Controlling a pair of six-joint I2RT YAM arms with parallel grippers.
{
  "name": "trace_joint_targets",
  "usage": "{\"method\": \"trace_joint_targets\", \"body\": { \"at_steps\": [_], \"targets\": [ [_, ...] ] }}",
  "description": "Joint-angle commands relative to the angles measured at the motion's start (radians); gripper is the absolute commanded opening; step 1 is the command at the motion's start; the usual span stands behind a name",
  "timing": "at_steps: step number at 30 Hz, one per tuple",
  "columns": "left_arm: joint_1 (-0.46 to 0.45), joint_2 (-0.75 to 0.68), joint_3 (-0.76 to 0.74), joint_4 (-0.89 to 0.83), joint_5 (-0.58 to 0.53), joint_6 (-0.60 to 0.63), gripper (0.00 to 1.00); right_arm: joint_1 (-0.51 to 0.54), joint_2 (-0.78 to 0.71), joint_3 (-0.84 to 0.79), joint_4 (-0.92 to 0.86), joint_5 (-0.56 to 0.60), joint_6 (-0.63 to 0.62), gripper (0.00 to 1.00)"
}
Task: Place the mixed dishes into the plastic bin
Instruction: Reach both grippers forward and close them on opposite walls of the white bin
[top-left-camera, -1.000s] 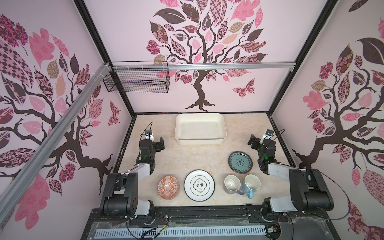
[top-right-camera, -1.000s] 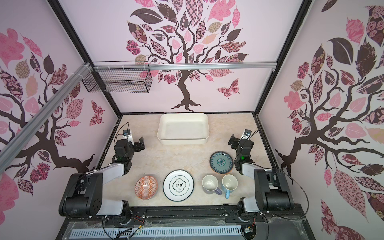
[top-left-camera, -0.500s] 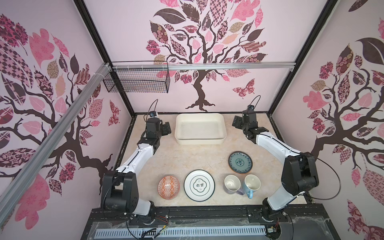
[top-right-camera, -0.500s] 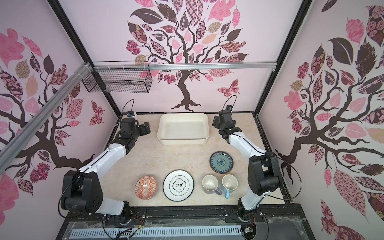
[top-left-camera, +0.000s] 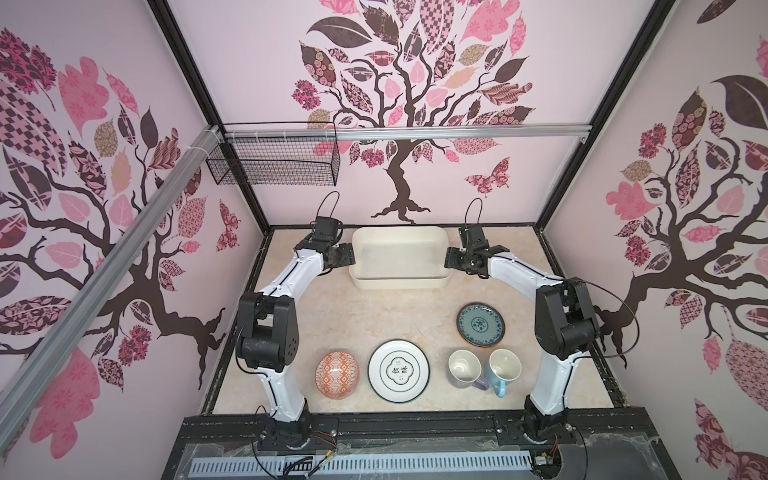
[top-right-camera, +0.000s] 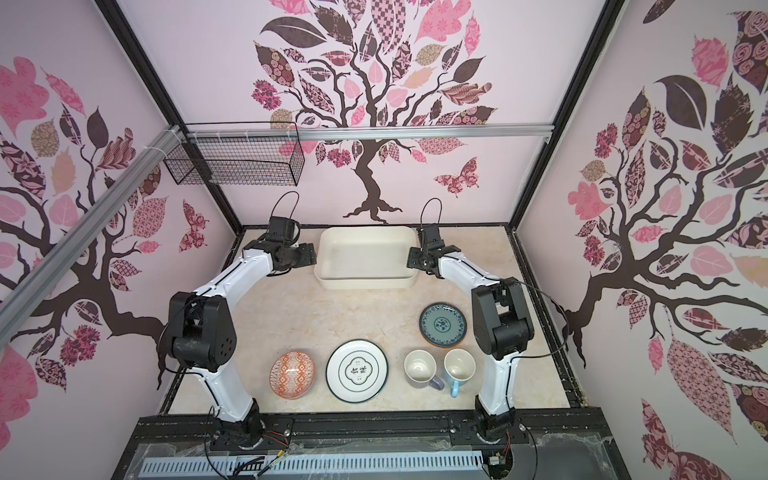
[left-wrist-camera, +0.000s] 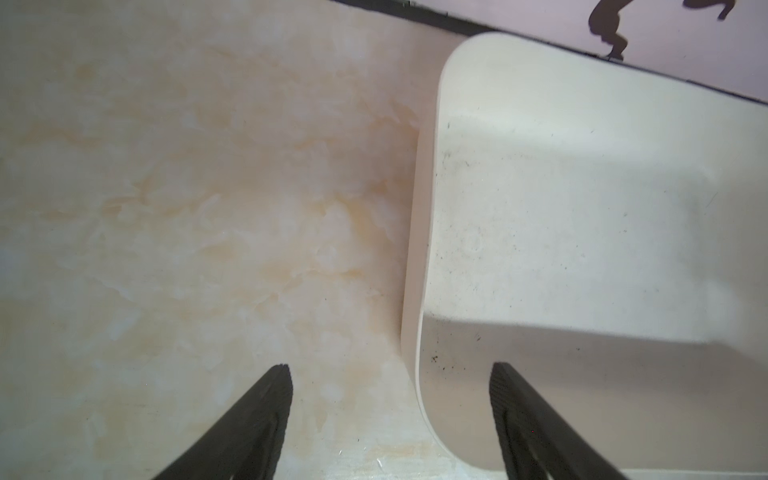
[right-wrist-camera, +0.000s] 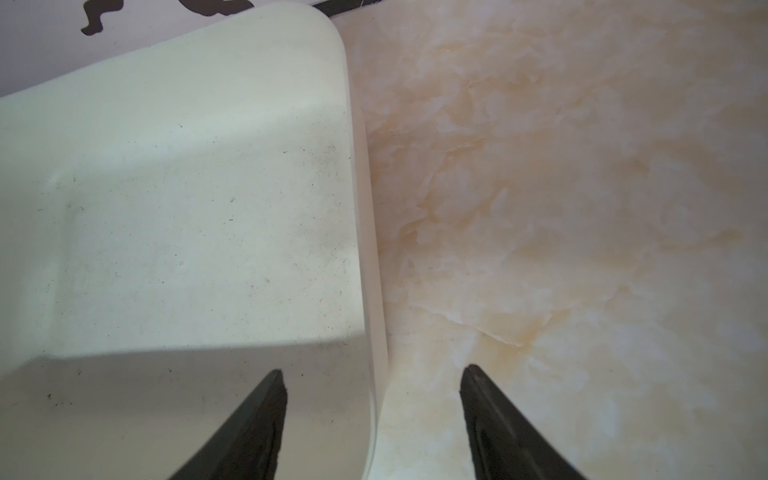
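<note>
**Inspector:** Five dishes counted on the table (top-left-camera: 365, 316), none in the plastic bin (top-left-camera: 399, 284). Locate them.

**Technician:** Front row, in both top views: orange-patterned bowl (top-left-camera: 337, 375), white plate with black characters (top-left-camera: 399, 371), lavender mug (top-left-camera: 463, 368), and light-blue mug (top-left-camera: 504, 368) just beside it. The teal patterned plate (top-left-camera: 481, 324) lies behind the mugs. The bin stands empty at the back edge, well apart from all of them.

**Inspector:** Step in hand?

**Technician:** In my judgement, not a dish pick. Both arms address the bin itself, one at each short end, probably to take it by the walls and reposition it.

**Inspector:** Pose and fingers?

**Technician:** Both arms reach far back, elbows outward, wrists turned in toward the bin. The left gripper (left-wrist-camera: 390, 372) straddles the left wall, with one of its fingers (left-wrist-camera: 270, 399) over the table and the other over the bin floor. The right gripper (right-wrist-camera: 374, 374) mirrors this on the right wall. Both sets of fingers are spread, clear of the wall, grasping nothing.

**Inspector:** Next requirement?

**Technician:** An even pinch on each thin wall, then matched travel. Unequal pull would likely twist or flex the tub.
</note>
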Motion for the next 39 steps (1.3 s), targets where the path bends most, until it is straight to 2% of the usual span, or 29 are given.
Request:
{"method": "trace_joint_targets", "body": {
  "at_steps": [1, 9, 19, 24, 30, 35, 39],
  "targets": [
    [-0.021, 0.013, 0.04, -0.023, 0.005, 0.005, 0.76, -0.007, 0.069, 0.04, -0.033, -0.034, 0.006, 0.66],
    [-0.058, 0.103, 0.099, -0.061, -0.034, 0.023, 0.69, -0.004, 0.129, 0.068, -0.044, -0.051, 0.005, 0.57],
    [-0.059, 0.183, 0.133, -0.041, -0.061, 0.011, 0.6, -0.003, 0.129, 0.069, -0.061, -0.08, 0.004, 0.44],
    [-0.06, 0.214, 0.138, -0.03, -0.063, 0.005, 0.45, 0.005, 0.125, 0.069, -0.074, -0.083, 0.004, 0.38],
    [-0.064, 0.208, 0.136, -0.048, -0.05, -0.001, 0.13, 0.028, 0.108, 0.064, -0.109, -0.081, -0.016, 0.33],
    [-0.067, 0.154, 0.107, -0.077, -0.07, 0.0, 0.05, 0.038, 0.079, 0.05, -0.132, -0.093, -0.016, 0.3],
    [-0.071, 0.086, 0.053, -0.082, -0.073, -0.009, 0.05, 0.055, 0.035, 0.013, -0.141, -0.091, -0.016, 0.3]
  ]
}}
